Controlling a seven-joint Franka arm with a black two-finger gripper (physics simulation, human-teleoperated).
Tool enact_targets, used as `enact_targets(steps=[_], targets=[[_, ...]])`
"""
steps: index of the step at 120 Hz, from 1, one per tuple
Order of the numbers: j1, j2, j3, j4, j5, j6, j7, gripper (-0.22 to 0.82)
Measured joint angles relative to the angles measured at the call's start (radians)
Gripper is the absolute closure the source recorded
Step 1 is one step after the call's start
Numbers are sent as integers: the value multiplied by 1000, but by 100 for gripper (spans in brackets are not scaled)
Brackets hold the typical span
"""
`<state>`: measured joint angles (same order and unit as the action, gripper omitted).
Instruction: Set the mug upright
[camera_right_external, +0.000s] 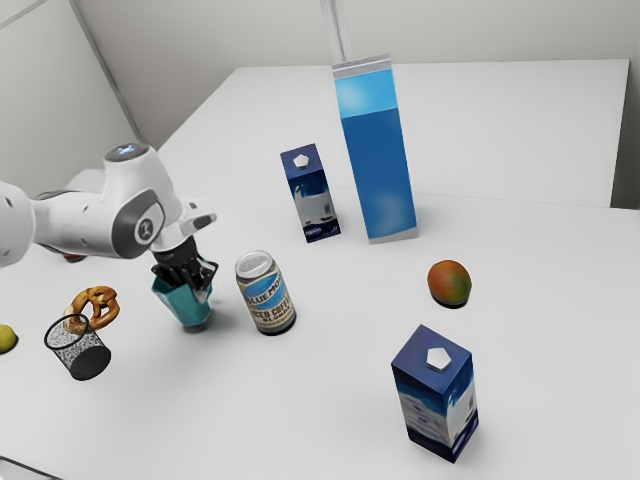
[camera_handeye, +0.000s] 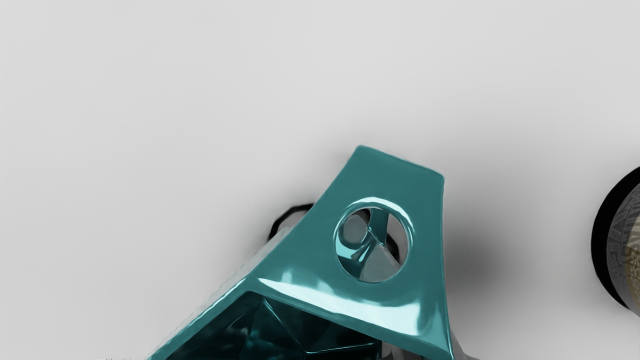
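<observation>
and the black metal gripper (camera_right_external: 196, 287) is at the mouth-up teal faceted mug (camera_right_external: 188, 308), likely for steadying, clenched or released i can't tell.

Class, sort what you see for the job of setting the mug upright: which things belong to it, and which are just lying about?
Belonging to the job:
teal mug
gripper

Just lying about:
drinks can
speckled cup
pretzel
mango
yellow-green fruit
tall blue carton
small carton behind the can
small carton nearest the camera
partly hidden red thing

mug (camera_right_external: 190, 308) between glass (camera_right_external: 80, 355) and can (camera_right_external: 266, 295), pretzel (camera_right_external: 98, 292) just behind glass
</observation>
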<state>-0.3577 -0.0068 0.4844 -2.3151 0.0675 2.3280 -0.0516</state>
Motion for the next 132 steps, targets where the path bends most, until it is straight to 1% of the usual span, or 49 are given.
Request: enact_targets(steps=[25,43,65,84,95,111,132], targets=[[-5,6,2,-1,4,-1,-57,78],[-7,29,4,0,4,-3,-86,78],[13,48,5,3,3,-3,-111,78],[23,54,12,7,-10,-5,-108,42],[19,55,18,8,-13,-6,-105,27],[18,53,21,20,-17,-8,-96,15],[23,45,22,52,-28,-19,-77,7]])
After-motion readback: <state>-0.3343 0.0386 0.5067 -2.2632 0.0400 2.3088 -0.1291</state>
